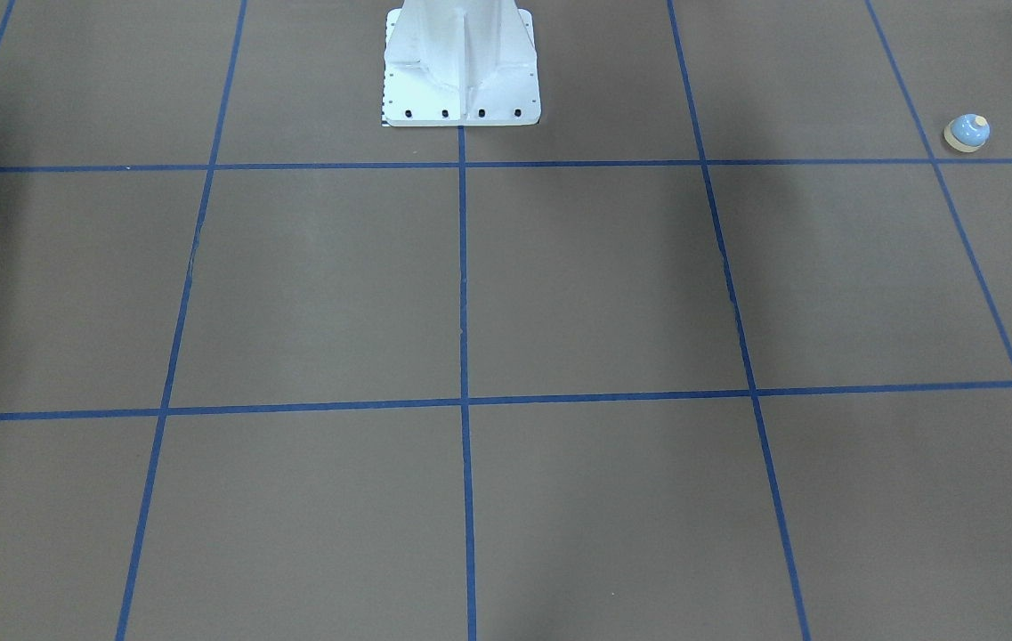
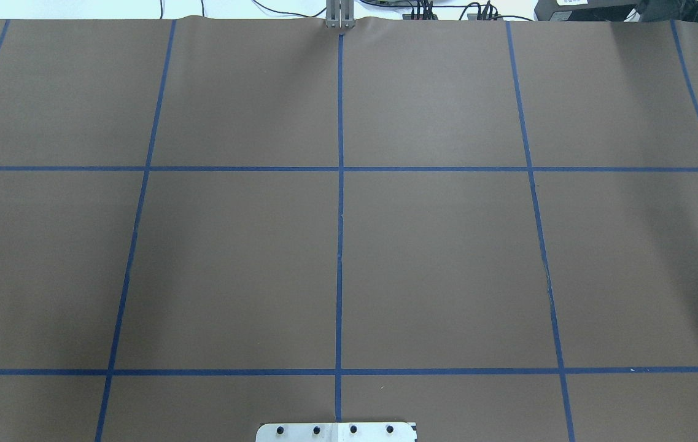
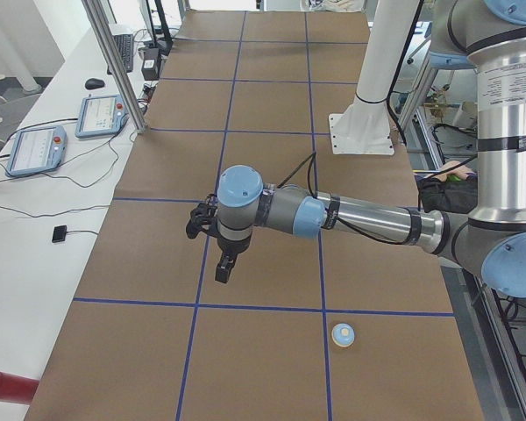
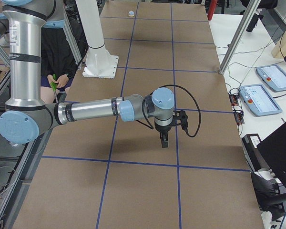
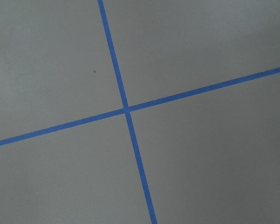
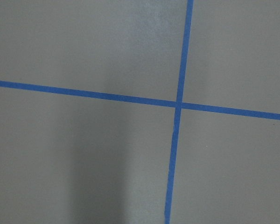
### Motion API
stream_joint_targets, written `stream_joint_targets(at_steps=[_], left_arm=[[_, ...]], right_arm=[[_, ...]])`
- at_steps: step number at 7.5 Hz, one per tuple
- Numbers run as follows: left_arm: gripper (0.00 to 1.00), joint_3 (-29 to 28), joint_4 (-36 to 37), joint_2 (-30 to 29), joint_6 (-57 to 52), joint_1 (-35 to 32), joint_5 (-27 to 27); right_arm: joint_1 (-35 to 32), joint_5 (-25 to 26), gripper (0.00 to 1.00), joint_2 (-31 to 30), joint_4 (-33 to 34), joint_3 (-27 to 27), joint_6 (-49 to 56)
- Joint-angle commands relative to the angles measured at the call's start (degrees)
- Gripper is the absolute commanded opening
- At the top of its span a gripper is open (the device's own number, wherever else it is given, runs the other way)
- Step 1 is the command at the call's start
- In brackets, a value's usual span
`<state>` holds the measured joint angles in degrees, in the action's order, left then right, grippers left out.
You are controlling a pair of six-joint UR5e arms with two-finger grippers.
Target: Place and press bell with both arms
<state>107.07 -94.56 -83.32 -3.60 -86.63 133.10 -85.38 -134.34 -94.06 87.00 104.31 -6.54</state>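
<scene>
A brown counter (image 2: 434,264) gridded with blue tape (image 2: 339,245) fills the room, with a white pedestal (image 1: 461,62) bolted at the robot's edge. The left arm (image 3: 377,221) stretches level above it, its wrist bent so the left jaws point straight down, clear of the surface. The right arm (image 4: 90,110) mirrors that pose with the right jaws. I cannot tell whether either pair is open or closed. The bell (image 3: 343,334) sits upright at the counter's left end, well apart from the left jaws and farther from the right.
</scene>
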Motion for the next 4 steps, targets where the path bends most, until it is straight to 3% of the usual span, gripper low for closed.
stream_joint_targets(at_steps=[1, 2, 4], left_arm=[[1.00, 0.4, 0.1, 1.2, 0.6, 2.8, 0.0], [1.00, 0.4, -0.2, 3.1, 0.3, 3.6, 0.0], [1.00, 0.3, -11.6, 13.0, 1.3, 6.4, -0.6]], right_arm=[[1.0, -2.9, 1.00, -0.1, -2.7, 1.8, -0.9], [2.0, -2.9, 1.00, -0.8, -4.3, 2.3, -1.6], [12.5, 4.1, 1.00, 3.5, -4.5, 4.1, -16.6]])
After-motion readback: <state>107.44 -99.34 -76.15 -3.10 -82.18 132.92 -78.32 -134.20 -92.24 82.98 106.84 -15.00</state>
